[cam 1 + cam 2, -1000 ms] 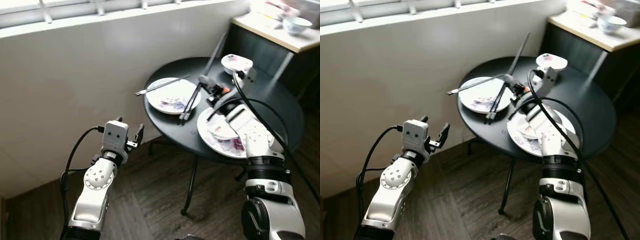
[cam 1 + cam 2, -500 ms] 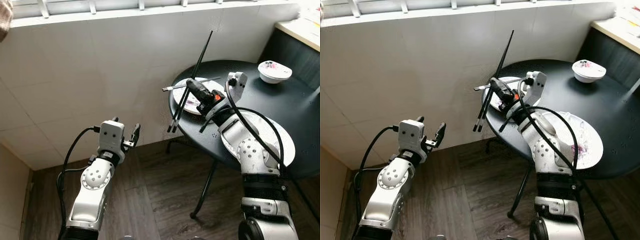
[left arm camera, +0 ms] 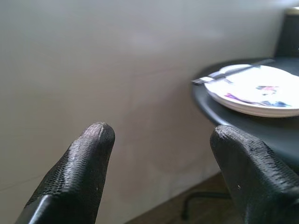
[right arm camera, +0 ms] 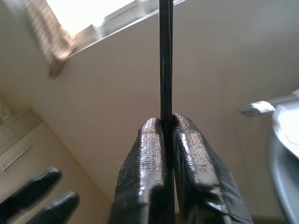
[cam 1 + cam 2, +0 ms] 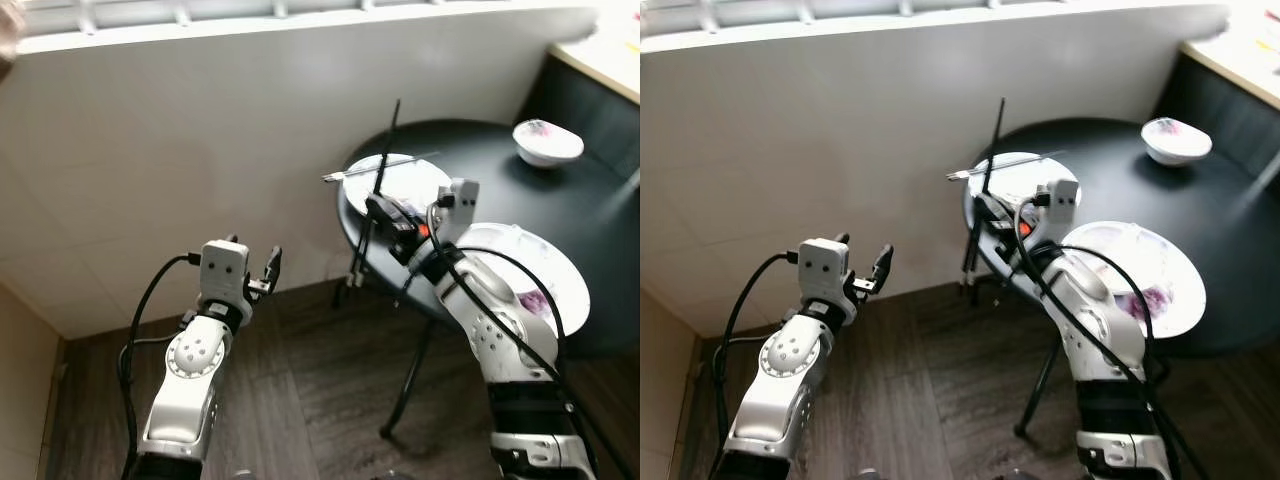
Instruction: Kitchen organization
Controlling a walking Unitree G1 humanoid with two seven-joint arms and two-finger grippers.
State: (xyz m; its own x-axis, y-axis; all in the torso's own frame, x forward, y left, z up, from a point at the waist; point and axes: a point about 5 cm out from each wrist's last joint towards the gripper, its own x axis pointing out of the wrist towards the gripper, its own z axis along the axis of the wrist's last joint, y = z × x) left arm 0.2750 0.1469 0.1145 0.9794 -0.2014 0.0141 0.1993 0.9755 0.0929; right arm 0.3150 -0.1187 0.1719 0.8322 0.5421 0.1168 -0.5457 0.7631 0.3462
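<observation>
Since the earlier frame the right gripper (image 5: 380, 207) has pulled back off the far plate toward the near left rim of the round black metal table (image 5: 480, 160), and its pair of long black chopsticks (image 5: 377, 190), pinched tight between closed fingers (image 4: 149, 163), now stands nearly upright beside that rim. The left gripper (image 5: 256, 268) hangs over the dark wood floor (image 5: 320, 400) to the left, fingers (image 3: 88, 154) spread apart and empty. On the table sit a white patterned plate (image 5: 405, 180) with a grey utensil (image 5: 375, 167) across it, a nearer white plate (image 5: 540, 275) and a small white bowl (image 5: 547, 142) at the far right.

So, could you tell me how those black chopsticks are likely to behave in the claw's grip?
Pinched mid-length by the right claw, the chopsticks look stiff and light. Thin and smooth, they could probably pivot or slide.
</observation>
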